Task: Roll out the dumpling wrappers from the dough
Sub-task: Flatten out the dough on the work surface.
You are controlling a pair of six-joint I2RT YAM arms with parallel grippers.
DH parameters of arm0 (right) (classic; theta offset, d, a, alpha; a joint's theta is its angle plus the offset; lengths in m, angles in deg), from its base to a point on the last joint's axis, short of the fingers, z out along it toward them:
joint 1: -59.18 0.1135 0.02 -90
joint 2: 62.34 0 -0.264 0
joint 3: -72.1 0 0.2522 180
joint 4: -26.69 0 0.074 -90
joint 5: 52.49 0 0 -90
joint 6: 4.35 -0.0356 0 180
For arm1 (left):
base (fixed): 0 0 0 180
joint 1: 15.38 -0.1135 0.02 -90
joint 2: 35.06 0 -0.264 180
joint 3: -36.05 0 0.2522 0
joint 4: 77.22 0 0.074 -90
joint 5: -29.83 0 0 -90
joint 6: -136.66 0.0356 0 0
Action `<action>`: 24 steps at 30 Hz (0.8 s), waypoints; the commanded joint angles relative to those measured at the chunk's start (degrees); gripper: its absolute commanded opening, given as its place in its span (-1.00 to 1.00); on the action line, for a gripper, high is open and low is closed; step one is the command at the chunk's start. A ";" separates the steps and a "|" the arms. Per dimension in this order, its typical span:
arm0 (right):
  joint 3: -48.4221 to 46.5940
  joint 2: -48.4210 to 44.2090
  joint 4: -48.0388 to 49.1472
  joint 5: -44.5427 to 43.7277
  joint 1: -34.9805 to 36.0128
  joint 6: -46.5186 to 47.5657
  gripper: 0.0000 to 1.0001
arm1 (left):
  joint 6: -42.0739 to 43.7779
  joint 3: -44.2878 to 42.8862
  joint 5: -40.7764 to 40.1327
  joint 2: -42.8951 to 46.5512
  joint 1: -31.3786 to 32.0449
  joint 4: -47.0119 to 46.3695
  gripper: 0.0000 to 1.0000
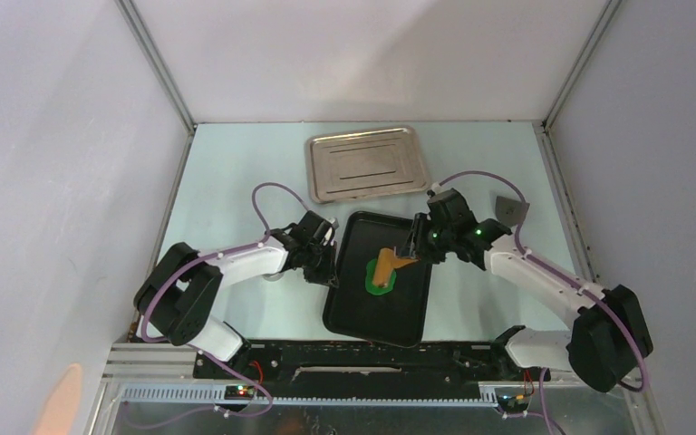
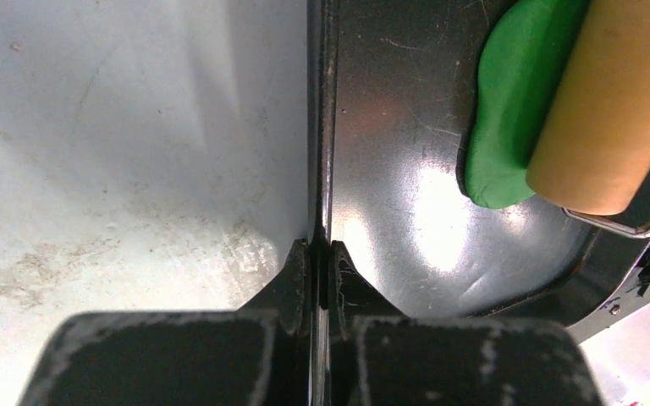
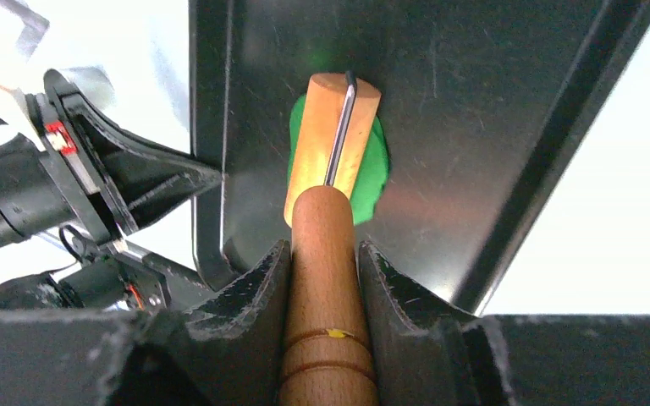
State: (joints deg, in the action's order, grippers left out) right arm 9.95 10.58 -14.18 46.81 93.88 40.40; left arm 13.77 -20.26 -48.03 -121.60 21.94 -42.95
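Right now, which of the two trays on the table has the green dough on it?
The black rectangular tray nearer the arms: flattened bright green dough lies on it under a tan wooden roller. The silver metal tray sits farther back.

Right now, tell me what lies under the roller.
The green dough lies under the roller, on the black tray. Only its edges show; the middle is covered.
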 commanded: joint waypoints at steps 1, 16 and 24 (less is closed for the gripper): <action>-1.10 -3.77 -3.31 6.16 -0.23 6.34 -1.00 | 1.27 -2.45 -0.56 2.11 -0.49 1.91 -1.00; -2.59 5.15 -12.59 -2.02 2.52 5.95 -1.00 | 1.16 -2.54 -0.72 3.19 -0.52 1.90 -1.00; -1.72 11.81 -12.36 -6.44 3.46 3.33 -1.00 | 1.06 -2.24 -0.63 3.67 -0.50 2.03 -1.00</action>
State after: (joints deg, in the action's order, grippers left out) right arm 4.86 17.07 -18.56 50.39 96.63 42.72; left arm 14.17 -20.47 -48.53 -121.19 21.81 -41.31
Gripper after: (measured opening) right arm 0.346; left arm 0.036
